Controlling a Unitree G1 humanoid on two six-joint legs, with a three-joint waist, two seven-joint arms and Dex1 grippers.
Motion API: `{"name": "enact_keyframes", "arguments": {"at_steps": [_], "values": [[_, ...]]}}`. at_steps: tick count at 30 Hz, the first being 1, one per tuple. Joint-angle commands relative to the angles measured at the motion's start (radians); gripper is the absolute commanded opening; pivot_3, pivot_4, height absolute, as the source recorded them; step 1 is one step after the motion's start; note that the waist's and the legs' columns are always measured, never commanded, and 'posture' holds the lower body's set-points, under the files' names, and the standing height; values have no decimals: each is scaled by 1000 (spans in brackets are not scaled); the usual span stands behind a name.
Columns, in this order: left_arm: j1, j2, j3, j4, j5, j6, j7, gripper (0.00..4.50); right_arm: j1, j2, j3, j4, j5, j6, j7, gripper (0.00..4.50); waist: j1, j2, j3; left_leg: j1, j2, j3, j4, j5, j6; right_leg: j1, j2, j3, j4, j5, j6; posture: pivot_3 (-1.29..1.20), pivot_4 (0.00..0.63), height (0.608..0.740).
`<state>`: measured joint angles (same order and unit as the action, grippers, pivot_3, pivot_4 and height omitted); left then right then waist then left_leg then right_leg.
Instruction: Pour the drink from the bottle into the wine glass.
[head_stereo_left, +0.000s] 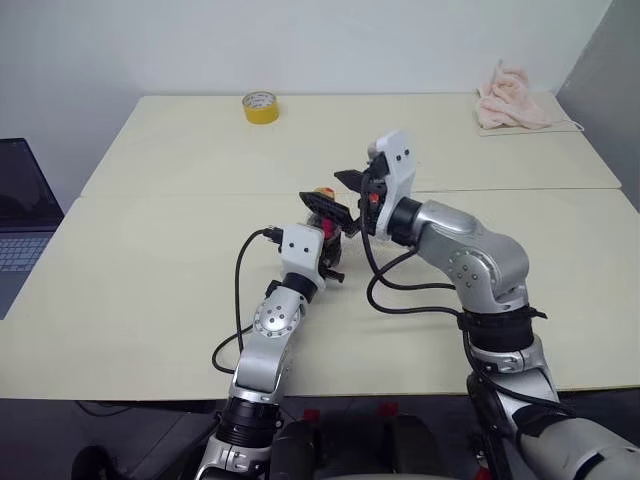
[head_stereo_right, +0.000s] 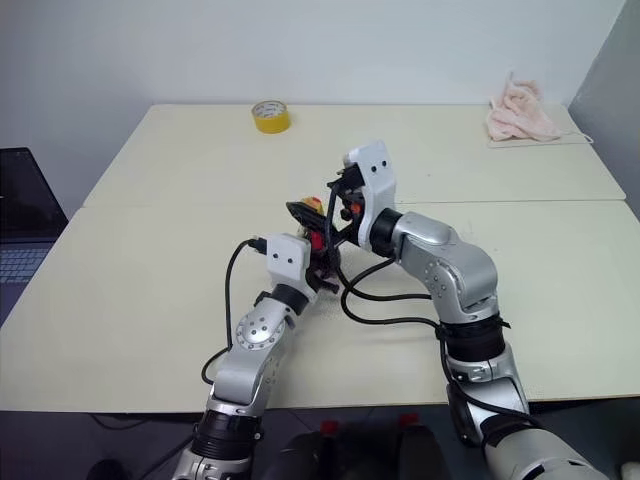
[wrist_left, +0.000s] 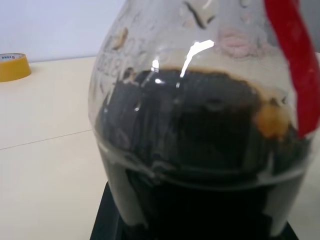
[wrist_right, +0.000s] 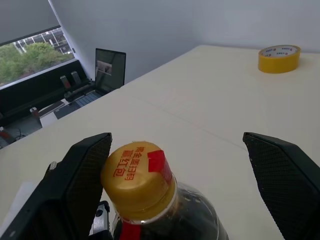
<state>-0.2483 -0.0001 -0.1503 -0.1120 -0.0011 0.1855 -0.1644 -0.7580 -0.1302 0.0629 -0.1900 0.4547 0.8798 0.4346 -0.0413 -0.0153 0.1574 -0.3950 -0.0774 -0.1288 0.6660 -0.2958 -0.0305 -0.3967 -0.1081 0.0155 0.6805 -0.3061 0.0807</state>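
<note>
Two grippers – left gripper (head_stereo_left: 330, 262) gripping bottle (wrist_right: 150, 200), right gripper (wrist_right: 185, 175) wide

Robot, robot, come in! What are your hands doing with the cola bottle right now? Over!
Left gripper shut on bottle, upright on table. Right gripper open, fingers either side of yellow cap. Cap on, nothing poured. Tape roll far off, nothing blocking.

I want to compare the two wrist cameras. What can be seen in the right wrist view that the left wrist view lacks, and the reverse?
Right wrist view: the yellow cap, the right gripper open around it, and a laptop at the table's far side. Left wrist view: the drink close up inside the bottle's body, part full. Both: the bottle, the yellow tape roll and the table.
</note>
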Motion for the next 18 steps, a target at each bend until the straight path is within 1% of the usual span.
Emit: {"name": "enact_keyframes", "arguments": {"at_steps": [1,18], "values": [[-6,-2,-2,-43,-3,-33,0,1025,1,-15,-19,-55,21,0,0,4500,0,0,0,0,0,0,0,0,0,0,0,0,0,0,0,0,150,740],[-6,-1,3,-41,-3,-32,2,1025,36,-102,-23,-102,59,4,34,4500,1,0,0,0,0,0,0,0,0,0,0,0,0,0,0,0,150,740]]}}
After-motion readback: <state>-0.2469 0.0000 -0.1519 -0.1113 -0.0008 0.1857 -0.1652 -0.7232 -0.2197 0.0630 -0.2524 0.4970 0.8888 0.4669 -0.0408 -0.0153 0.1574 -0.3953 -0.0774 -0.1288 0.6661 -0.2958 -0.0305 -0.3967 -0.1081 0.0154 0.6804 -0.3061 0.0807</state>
